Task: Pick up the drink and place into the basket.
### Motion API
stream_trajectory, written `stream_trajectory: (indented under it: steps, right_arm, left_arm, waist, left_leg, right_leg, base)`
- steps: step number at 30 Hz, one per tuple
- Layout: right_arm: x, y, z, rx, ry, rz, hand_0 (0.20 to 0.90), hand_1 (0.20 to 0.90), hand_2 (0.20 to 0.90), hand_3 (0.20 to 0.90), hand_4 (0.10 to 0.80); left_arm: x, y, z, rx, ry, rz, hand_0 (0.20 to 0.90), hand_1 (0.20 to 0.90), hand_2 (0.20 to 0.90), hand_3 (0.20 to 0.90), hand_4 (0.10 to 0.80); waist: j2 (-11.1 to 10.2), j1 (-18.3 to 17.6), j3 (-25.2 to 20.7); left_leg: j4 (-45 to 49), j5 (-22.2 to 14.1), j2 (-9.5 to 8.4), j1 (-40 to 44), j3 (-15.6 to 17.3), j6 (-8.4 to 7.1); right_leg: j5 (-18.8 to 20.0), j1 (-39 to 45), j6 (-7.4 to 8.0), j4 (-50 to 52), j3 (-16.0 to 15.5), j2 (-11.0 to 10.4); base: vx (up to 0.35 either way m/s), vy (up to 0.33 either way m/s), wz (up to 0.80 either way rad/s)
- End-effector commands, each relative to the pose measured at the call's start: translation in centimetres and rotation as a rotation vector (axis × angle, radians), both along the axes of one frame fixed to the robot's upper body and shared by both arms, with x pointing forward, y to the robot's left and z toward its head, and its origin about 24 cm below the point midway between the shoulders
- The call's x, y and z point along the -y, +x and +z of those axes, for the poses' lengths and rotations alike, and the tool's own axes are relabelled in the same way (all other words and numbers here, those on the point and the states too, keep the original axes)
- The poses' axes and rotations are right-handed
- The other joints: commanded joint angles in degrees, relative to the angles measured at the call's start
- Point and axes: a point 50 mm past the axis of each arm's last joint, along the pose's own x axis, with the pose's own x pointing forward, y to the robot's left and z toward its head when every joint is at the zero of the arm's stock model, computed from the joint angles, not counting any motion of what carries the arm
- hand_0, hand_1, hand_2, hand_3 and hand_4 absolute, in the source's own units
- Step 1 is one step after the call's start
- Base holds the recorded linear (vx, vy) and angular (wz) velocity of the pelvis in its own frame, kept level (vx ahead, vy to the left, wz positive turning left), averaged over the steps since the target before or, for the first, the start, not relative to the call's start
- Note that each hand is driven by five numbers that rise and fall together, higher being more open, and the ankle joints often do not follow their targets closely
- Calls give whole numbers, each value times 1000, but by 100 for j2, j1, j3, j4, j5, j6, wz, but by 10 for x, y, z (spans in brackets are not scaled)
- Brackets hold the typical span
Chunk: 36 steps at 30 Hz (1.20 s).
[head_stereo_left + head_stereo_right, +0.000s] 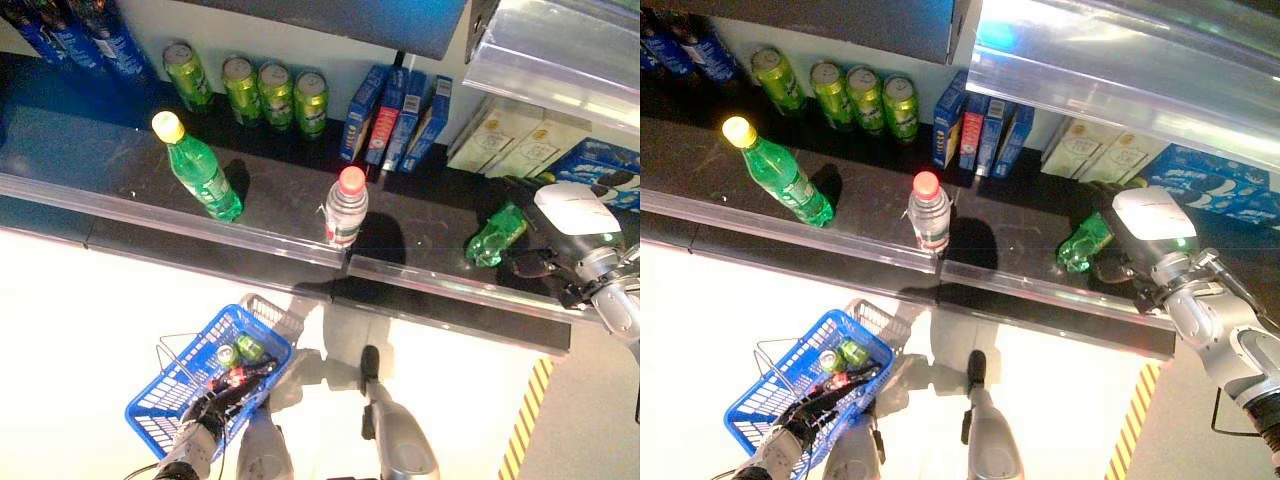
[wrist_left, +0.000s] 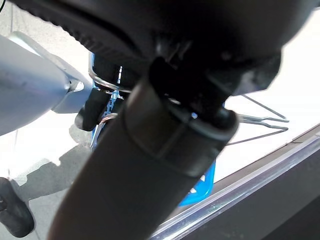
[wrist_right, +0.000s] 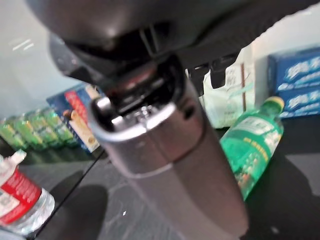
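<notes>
Your right robot hand [image 1: 1118, 262] is on the shelf [image 1: 1020, 235] right at the lying green bottle [image 1: 1084, 243], far nearer than the left; it is open, not gripping. The bottle's long axis slants, cap toward the shelf's back. Your left robot hand [image 1: 222, 398] is curled round the blue basket [image 1: 165, 400] handle below.

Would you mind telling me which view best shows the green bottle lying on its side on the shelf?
The right wrist view: the lying green bottle appears close, showing cap and label. Both eye views show it small beside the right hand, partly hidden. The left wrist view misses it.
</notes>
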Motion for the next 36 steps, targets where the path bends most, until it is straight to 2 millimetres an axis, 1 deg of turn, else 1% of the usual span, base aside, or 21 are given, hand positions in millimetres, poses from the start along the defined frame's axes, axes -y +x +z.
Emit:
stream_trajectory:
  steps: [1, 5, 7, 12, 18, 22, 31, 36]
  right_arm:
    - [1, 6, 35, 63, -152, 16, 900, 900, 900, 900, 800]
    - [2, 8, 25, -13, -213, -2, 900, 900, 900, 900, 800]
    - [6, 9, 21, -32, -237, -22, 900, 900, 900, 900, 800]
    - [17, 13, 18, -78, -337, -80, 900, 900, 900, 900, 800]
    - [26, 18, 24, -104, -453, -123, 900, 900, 900, 900, 800]
    - [34, 20, 35, -98, -525, -176, 900, 900, 900, 900, 800]
    - [49, 15, 44, -138, -634, -258, 900, 900, 900, 900, 800]
    - [54, 12, 46, -182, -631, -291, 900, 900, 900, 900, 800]
  left_arm:
    - [-44, -22, 8, -25, 123, 55, 300, 300, 300, 200, 100]
    - [-46, -17, 11, -17, 130, 50, 300, 300, 300, 200, 100]
    - [-47, -15, 12, -12, 133, 49, 300, 300, 300, 200, 100]
    - [-51, -12, 16, -6, 141, 44, 300, 300, 300, 200, 100]
    - [-56, -11, 19, 1, 142, 37, 300, 300, 300, 200, 100]
    - [-56, -14, 18, 2, 134, 34, 300, 300, 300, 200, 100]
    - [-62, -18, 19, -5, 140, 38, 300, 300, 300, 200, 100]
    - [-62, -20, 19, -5, 140, 39, 300, 300, 300, 200, 100]
  waist:
    - [-186, 118, -331]
    - [-190, 149, -281]
    - [-189, 163, -245]
    - [-168, 226, -168]
    - [-128, 289, -105]
    - [-90, 312, -74]
    - [-126, 309, -84]
    - [-142, 309, -95]
  left_leg:
    - [512, 136, 151, -517, -128, 226]
    - [547, 155, 155, -590, -143, 223]
    - [557, 167, 154, -622, -148, 224]
    - [594, 194, 152, -709, -178, 214]
    - [628, 230, 139, -798, -219, 205]
    - [635, 257, 137, -844, -242, 194]
    - [651, 279, 190, -872, -214, 177]
    - [651, 257, 211, -839, -194, 165]
  right_leg:
    - [-831, -385, 194, 1208, -16, -149]
    - [-823, -417, 186, 1222, -52, -158]
    - [-818, -445, 180, 1238, -74, -164]
    - [-813, -496, 166, 1261, -117, -181]
    - [-807, -565, 151, 1293, -145, -203]
    - [-825, -613, 129, 1329, -165, -211]
    - [-858, -670, 123, 1395, -166, -207]
    - [-902, -655, 120, 1424, -153, -193]
  base:
    - [2, -35, 15]
    - [-9, -32, 5]
    - [0, 0, 0]
    - [-6, -21, 1]
    - [0, 0, 0]
    - [0, 0, 0]
    - [7, -2, 1]
    - [13, 0, 0]
